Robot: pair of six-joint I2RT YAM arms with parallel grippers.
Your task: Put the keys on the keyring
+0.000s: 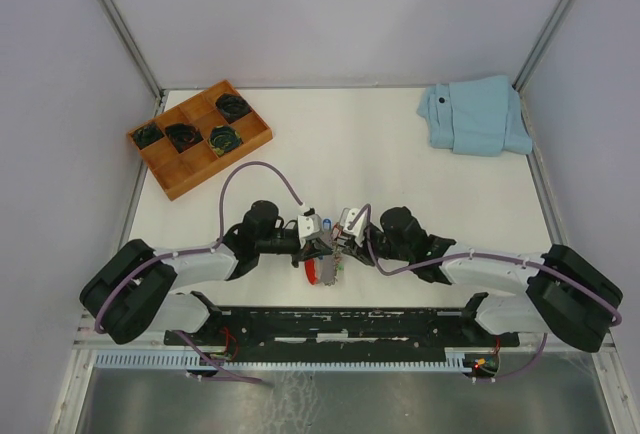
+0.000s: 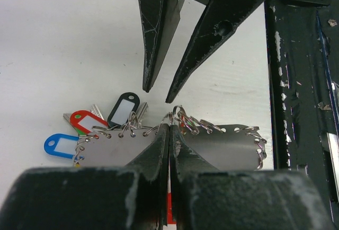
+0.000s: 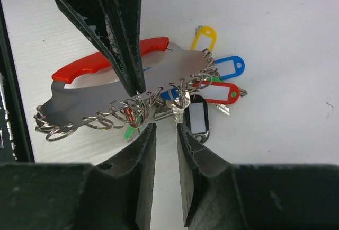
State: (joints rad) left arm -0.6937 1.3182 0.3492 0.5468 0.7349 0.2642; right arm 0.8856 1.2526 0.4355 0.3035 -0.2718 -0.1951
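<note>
Closest to the lens in the left wrist view, the left gripper [image 2: 169,129] has its fingers [image 2: 153,150] pressed together with no gap. They pinch the ringed edge of the keyring [image 2: 225,148], seemingly to steady it above the table [image 2: 63,39] while the other arm works.

Opposite, the right gripper [image 2: 157,96] hangs just above that same edge. Its jaws are a little apart and bare, with white table showing between them in its own wrist view. I judge it is lined up to pick at a small ring or a key beside the pinch.

Just beyond the fingertips the keys [image 3: 214,93] fan out from the row of rings, one with a red tag [image 2: 85,120], a green tag [image 2: 80,131] tucked under it, and a black tag [image 3: 198,117] touching them. Whether either key is threaded on or merely lies against the rings cannot be told.

Farther out lie the blue tag [image 3: 230,65], the yellow tag [image 3: 205,36], and the red band [image 3: 106,60] along the keyring's opposite side.
</note>
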